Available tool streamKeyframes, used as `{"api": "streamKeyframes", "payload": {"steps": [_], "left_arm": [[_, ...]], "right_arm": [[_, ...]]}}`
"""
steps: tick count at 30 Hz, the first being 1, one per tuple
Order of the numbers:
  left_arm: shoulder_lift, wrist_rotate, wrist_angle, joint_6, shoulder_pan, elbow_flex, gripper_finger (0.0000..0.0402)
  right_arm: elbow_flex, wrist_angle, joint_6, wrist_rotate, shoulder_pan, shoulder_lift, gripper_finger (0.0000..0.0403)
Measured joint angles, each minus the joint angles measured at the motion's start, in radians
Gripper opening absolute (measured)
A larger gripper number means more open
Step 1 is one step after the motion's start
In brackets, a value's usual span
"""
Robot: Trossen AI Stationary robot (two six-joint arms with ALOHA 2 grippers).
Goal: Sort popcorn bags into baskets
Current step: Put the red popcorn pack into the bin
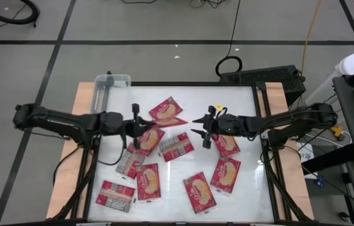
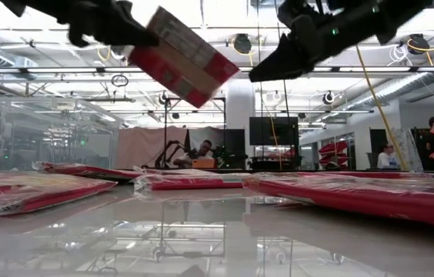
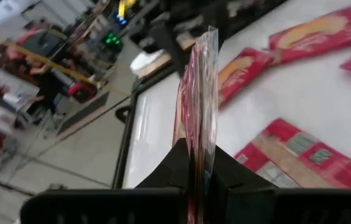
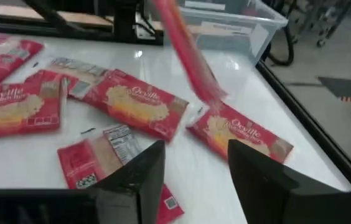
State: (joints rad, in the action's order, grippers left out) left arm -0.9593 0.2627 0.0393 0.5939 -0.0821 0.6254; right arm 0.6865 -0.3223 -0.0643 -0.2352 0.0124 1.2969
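Observation:
Several red popcorn bags lie flat on the white table, among them one at the far middle and one near the front. My left gripper is shut on another popcorn bag, held in the air over the table's middle. This bag shows edge-on in the left wrist view. My right gripper hangs open above the table just right of that bag, with nothing between its fingers. The clear basket stands at the table's far left corner. My left gripper pinches the bag's near end between its two fingers, reaching out about level from the table's left. The bag is lifted clear of the table. It sticks out past the fingertips and slants downward away from them.
More bags lie at the front left, the middle and the right. The table has a dark raised frame. Beyond the table are a room with people and cables on the floor.

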Motion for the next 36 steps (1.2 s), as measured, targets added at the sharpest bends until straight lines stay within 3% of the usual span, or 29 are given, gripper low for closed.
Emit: {"api": "streamKeyframes", "payload": {"steps": [3,8,11,15,20,25,29,33,36], "left_arm": [[0.045,0.003,-0.041,0.064,-0.050,0.000,0.0020],[0.067,0.011,-0.097,0.349,-0.163,0.000,0.0017],[0.065,0.075,-0.117,0.535,-0.228,0.000,0.0018],[0.061,0.211,-0.143,0.647,-0.300,0.000,0.0028],[0.062,0.438,-0.148,0.685,-0.371,0.000,0.0021],[0.063,0.567,-0.142,0.676,-0.379,0.000,0.0019],[0.062,0.645,-0.131,0.684,-0.378,0.000,0.0027],[0.083,0.827,-0.029,0.602,-0.349,0.000,0.0017],[0.112,0.850,0.013,0.601,-0.321,0.000,0.0017]], "right_arm": [[-0.056,-0.219,0.000,0.001,0.010,0.031,0.0176],[-0.083,-0.432,-0.006,0.003,0.032,0.117,0.0178],[-0.078,-0.496,0.003,0.003,0.037,0.174,0.0178],[-0.077,-0.548,0.026,0.003,0.052,0.233,0.0178],[-0.057,-0.544,-0.001,-0.055,0.105,0.266,0.0178],[-0.006,-0.542,-0.040,-0.156,0.149,0.292,0.0178],[0.019,-0.541,-0.053,-0.158,0.155,0.306,0.0178],[0.021,-0.530,-0.053,-0.158,0.153,0.305,0.0178],[0.021,-0.522,-0.061,-0.158,0.153,0.306,0.0178]]}}
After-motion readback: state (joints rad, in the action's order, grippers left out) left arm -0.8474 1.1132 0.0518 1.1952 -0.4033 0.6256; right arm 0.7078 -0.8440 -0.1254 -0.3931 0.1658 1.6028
